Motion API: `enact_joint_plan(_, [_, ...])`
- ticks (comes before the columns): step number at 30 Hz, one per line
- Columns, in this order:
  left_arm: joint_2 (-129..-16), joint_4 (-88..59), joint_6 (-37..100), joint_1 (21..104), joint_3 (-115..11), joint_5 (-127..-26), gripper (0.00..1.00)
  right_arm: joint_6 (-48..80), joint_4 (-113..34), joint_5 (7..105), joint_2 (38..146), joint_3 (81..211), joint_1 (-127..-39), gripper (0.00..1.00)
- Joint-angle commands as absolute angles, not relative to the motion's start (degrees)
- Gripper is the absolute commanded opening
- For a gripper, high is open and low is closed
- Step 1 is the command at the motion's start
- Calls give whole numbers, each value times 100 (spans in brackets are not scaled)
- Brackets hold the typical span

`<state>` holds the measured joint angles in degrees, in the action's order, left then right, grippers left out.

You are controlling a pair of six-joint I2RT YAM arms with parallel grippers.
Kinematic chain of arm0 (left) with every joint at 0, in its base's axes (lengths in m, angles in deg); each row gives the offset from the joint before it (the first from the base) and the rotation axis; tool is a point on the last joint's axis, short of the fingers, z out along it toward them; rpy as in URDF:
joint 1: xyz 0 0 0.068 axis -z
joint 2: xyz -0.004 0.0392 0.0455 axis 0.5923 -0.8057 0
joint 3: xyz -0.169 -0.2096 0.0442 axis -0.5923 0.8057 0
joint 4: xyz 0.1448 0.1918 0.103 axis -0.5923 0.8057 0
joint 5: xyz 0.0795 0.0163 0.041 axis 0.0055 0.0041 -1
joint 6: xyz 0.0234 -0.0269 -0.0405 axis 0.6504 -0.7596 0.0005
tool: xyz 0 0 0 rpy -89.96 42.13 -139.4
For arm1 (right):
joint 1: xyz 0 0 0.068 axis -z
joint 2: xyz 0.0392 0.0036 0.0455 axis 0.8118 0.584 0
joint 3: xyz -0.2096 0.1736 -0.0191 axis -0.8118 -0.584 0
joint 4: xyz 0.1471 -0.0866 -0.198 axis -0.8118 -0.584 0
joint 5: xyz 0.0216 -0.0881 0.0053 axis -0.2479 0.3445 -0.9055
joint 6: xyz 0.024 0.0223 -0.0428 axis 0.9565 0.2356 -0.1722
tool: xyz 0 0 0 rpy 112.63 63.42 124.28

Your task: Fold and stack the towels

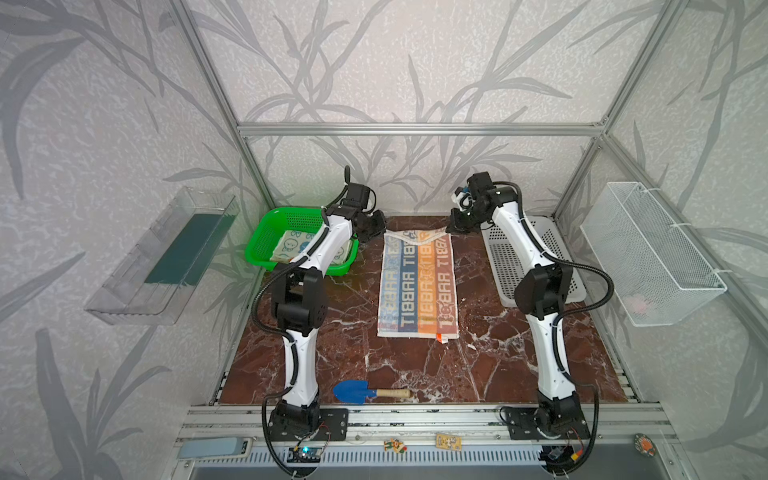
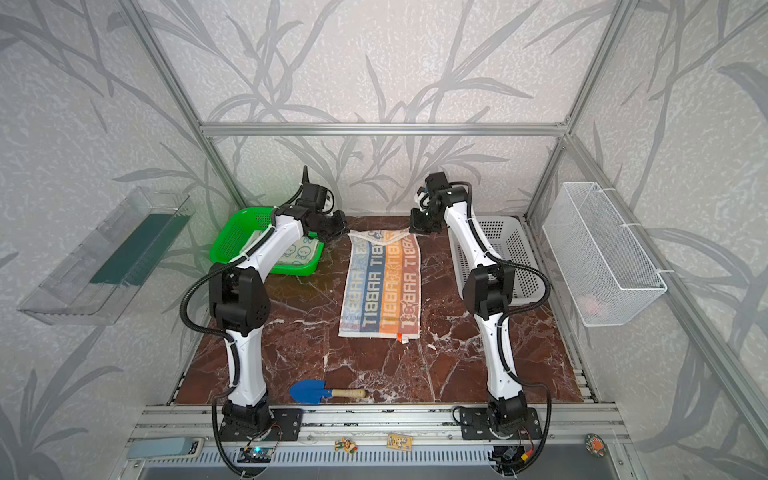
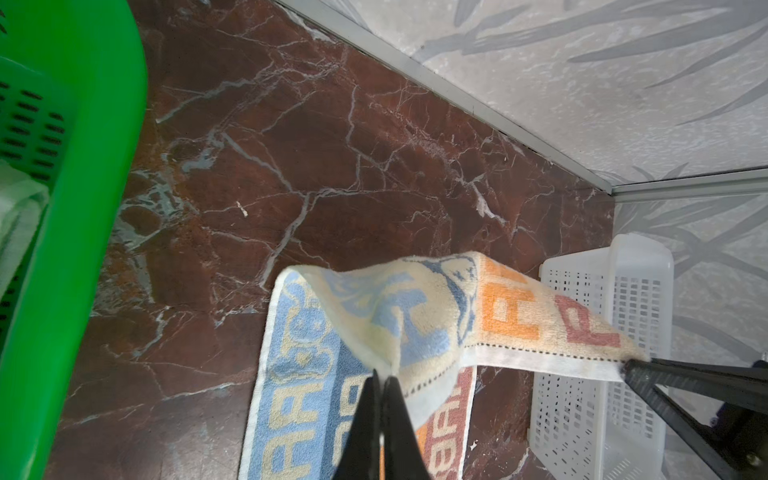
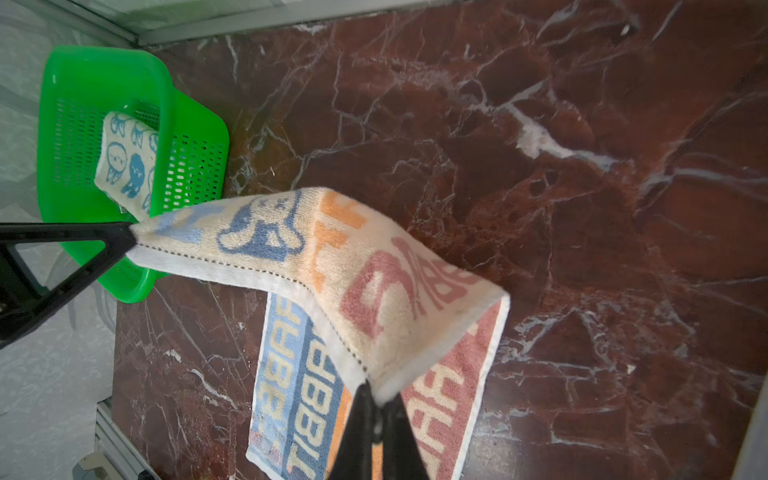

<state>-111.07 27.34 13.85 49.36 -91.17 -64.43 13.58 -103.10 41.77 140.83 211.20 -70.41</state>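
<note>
Striped orange-blue terry towel (image 1: 417,286) lies lengthwise on the red-brown marble table (image 1: 332,332), far corners raised, one clamped by the left gripper (image 3: 382,376), one by the right gripper (image 4: 374,392); its free edge lies nearward.

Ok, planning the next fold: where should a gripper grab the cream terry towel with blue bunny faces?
Pinch a corner of the cream blue-bunny towel from straight above: it lies low inside the green perforated plastic basket, whose raised walls likely block sideways approaches.
</note>
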Motion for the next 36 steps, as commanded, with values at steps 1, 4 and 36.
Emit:
enact_joint_plan(1, [-10949,2719,1593,4895,-8885,-6287,0,1358,-10142,3963,13710,20414,-7122,0])
enact_joint_plan(4, [-10787,2626,1684,4898,-8347,-6364,0,1478,-9495,3942,13216,19158,-7158,0])
enact_joint_plan(36, [-8622,617,944,5529,-3071,-6375,0,1824,-6996,4080,10863,13154,-7900,0])
